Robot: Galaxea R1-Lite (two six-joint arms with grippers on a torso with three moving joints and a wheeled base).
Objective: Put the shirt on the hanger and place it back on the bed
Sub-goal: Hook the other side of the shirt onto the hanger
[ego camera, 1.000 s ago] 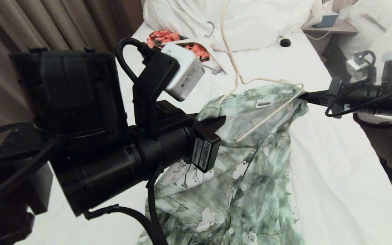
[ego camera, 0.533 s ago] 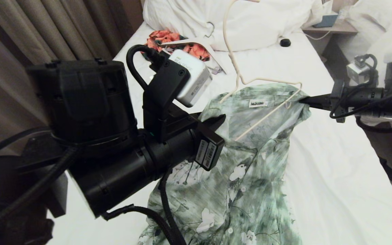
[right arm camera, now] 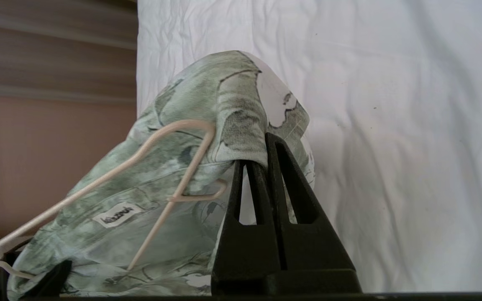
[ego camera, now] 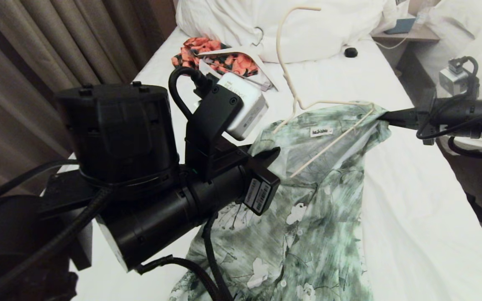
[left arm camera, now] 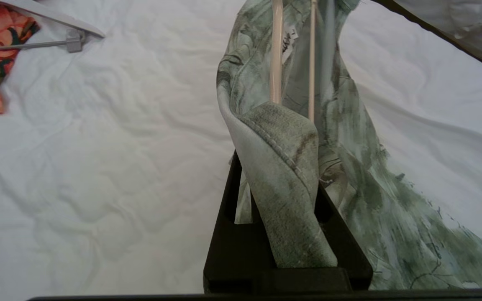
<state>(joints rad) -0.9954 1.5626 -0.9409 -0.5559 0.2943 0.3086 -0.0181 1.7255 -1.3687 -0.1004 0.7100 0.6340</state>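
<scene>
Shirt (ego camera: 308,200): light, limp cloth over a thin springy hanger (ego camera: 329,121); left gripper (left arm camera: 285,209) and right gripper (right arm camera: 262,163) jaws pinch its shoulders above the bed (ego camera: 412,217).

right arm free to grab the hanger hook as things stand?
Probably not: the right claw is shut on the shirt shoulder, and the cream wire hanger hook rises beyond, toward the pillows.
</scene>
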